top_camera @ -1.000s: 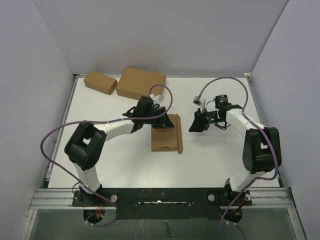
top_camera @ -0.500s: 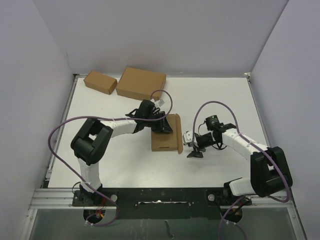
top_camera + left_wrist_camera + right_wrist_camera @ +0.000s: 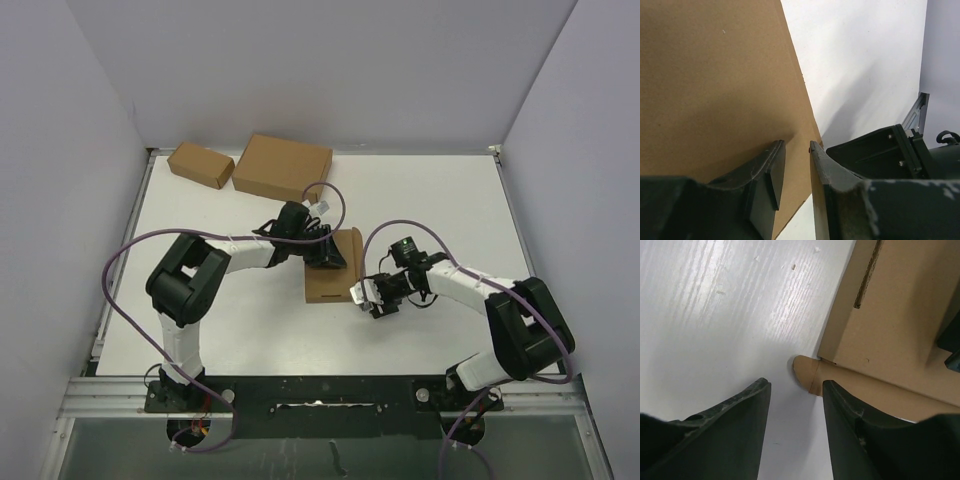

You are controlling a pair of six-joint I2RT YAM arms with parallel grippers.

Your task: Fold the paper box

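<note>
Top external, left wrist and right wrist views, read left to right.

A small brown cardboard box lies far left of, and well beyond, the thin flat brown cardboard paper box. A larger thick brown cardboard box sits just beside the small one, nearer the paper box but well apart from it. The paper box lies flat on the white table between the two arms.

The left gripper rests over the paper box's far end and hides that end from above. In its wrist view the black fingers are drawn close with a narrow gap, tips at the box's right edge. Whether they pinch cardboard cannot be told. A purple cable loops just beyond the paper box.

The right gripper stands at the paper box's near right corner, jaws spread. A rounded tuck tab projects from the paper box toward the gap, touching neither finger.
</note>
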